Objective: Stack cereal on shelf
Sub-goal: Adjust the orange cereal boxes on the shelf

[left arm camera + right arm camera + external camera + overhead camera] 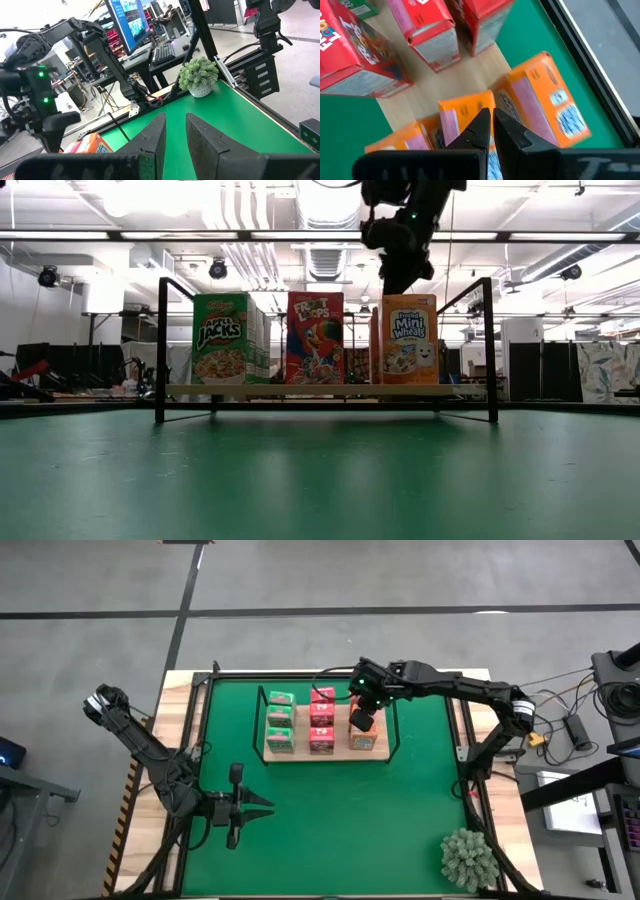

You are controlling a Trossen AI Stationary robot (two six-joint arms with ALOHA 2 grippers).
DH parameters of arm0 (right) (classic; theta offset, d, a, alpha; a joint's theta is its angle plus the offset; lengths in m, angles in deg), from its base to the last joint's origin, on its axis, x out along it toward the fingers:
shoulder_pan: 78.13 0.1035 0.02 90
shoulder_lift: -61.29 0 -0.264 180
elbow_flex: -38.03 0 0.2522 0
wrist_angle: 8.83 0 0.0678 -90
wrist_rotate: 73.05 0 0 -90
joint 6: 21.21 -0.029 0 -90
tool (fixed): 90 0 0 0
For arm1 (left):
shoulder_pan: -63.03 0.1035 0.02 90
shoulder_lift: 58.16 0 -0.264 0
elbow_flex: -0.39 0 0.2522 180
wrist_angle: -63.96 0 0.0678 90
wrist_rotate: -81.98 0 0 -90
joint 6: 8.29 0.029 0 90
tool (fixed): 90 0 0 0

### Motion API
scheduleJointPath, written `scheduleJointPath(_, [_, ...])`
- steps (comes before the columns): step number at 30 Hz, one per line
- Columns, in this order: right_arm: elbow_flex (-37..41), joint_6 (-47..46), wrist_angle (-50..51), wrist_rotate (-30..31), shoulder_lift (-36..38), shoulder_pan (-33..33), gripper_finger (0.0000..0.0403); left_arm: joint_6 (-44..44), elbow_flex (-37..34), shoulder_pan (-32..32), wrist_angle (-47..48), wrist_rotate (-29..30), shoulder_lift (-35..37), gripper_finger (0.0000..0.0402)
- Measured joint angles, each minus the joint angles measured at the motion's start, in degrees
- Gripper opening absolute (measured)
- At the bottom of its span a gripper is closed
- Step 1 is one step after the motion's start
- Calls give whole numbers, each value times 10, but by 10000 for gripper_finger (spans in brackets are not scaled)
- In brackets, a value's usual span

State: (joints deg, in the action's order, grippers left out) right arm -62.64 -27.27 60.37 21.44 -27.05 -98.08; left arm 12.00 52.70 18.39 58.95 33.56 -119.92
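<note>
Flat light-wood shelf (327, 751) with thin black wire ends sits near the green mat's (330, 830) far edge, glossy cardboard cereal (322, 720) rows on it. Right gripper (362, 720) over orange row, fingers nearly closed, empty. Left gripper (262, 808) nearly closed at mat's near-left.

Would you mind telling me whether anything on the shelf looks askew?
One orange box on the shelf, beside the right tool, looks twisted out of line with the other orange boxes.
</note>
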Motion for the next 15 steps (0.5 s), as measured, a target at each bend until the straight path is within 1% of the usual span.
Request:
scheduleJointPath(7, [0, 14, -25, 1, -26, 18, 13, 0, 0, 0, -1, 0, 0, 56])
scheduleJointPath(15, [0, 31, -15, -5, -20, 29, 13, 0, 0, 0, 1, 0, 0, 56])
